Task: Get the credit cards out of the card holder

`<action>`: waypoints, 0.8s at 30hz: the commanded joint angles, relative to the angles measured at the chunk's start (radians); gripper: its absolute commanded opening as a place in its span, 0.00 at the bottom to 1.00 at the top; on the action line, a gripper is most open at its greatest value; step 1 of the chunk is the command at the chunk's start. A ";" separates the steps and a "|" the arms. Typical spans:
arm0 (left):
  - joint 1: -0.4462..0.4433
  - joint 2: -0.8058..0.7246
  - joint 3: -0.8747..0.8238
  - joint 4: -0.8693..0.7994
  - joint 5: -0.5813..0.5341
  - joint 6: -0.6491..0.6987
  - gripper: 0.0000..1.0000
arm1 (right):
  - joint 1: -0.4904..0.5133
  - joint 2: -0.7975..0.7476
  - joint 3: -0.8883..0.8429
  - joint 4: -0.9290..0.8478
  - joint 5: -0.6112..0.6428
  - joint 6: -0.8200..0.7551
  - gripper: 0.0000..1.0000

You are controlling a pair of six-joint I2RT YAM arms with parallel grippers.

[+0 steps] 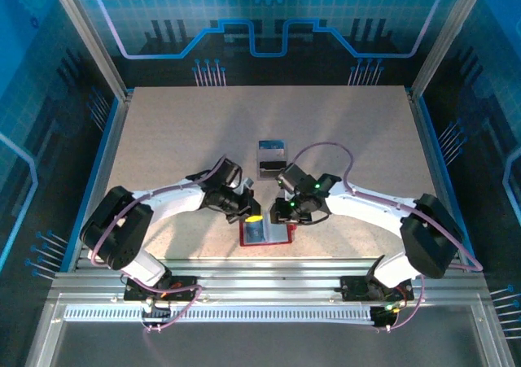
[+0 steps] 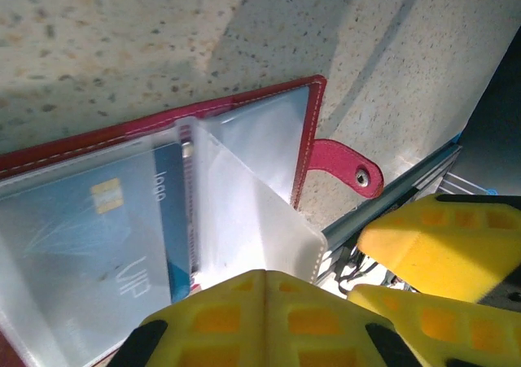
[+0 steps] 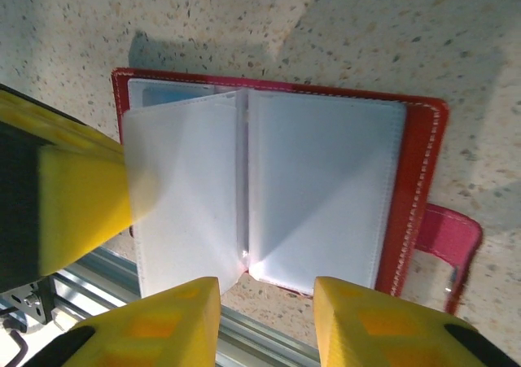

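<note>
card holder (image 1: 269, 235) open flat, table (image 1: 163, 139) near edge, centre, long axis along edge | left wrist: blue card (image 2: 98, 245) under clear sleeve, snap tab (image 2: 346, 168) | right wrist: pale sleeves, stitched red border | left gripper (image 2: 264, 302) closed at sleeve leaf | right gripper (image 3: 267, 310) jaws apart, nothing gripped

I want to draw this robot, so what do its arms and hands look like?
The left arm and right arm have white links, chunky black joints and a thin purple cable looping along. Small green lights glow near the right wrist. The left gripper and right gripper each have bright yellow fingers with square dimples.
</note>
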 commanded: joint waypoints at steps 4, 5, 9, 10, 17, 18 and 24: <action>-0.051 0.084 0.067 -0.008 0.005 -0.020 0.04 | -0.044 -0.093 -0.048 -0.023 0.007 -0.003 0.35; -0.056 0.096 0.073 -0.001 0.006 -0.026 0.04 | -0.049 -0.104 -0.048 -0.022 0.006 -0.003 0.35; -0.083 0.139 0.089 0.035 0.009 -0.050 0.04 | -0.061 -0.141 -0.096 -0.020 0.001 -0.001 0.35; -0.089 0.149 0.093 0.047 0.012 -0.057 0.04 | -0.065 -0.149 -0.101 -0.021 0.000 -0.002 0.35; -0.108 0.175 0.098 0.071 0.013 -0.073 0.04 | -0.073 -0.162 -0.112 -0.010 -0.021 -0.003 0.35; -0.109 0.173 0.096 0.071 0.011 -0.071 0.04 | -0.074 -0.159 -0.112 -0.006 -0.025 -0.002 0.35; -0.109 0.169 0.088 0.070 0.011 -0.069 0.05 | -0.073 -0.143 -0.111 0.022 -0.055 0.006 0.34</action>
